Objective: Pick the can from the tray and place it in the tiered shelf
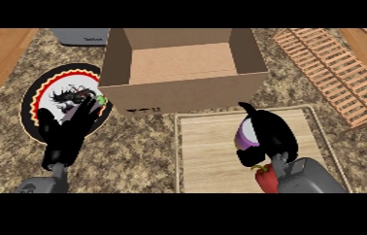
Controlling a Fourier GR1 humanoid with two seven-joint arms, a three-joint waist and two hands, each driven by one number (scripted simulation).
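Can held above the tray

The can [246, 133], white and purple, sits inside the curled right robot hand [267, 134] over the wooden tray [208, 156], apparently lifted for carrying toward the slatted shelf [326, 71] at the right. A red pepper [265, 176] lies below the wrist. The left robot hand [68, 129] rests open over a plate [50, 91] on the counter [136, 156], beside a cardboard box [183, 91].

The open cardboard box [183, 71] stands as a tall wall right against the wooden tray's [215, 151] far rim, blocking any straight path forward. To the right, bare counter [287, 95] separates the box from the slatted wooden shelf [326, 71]. The tray's left half lies bare.
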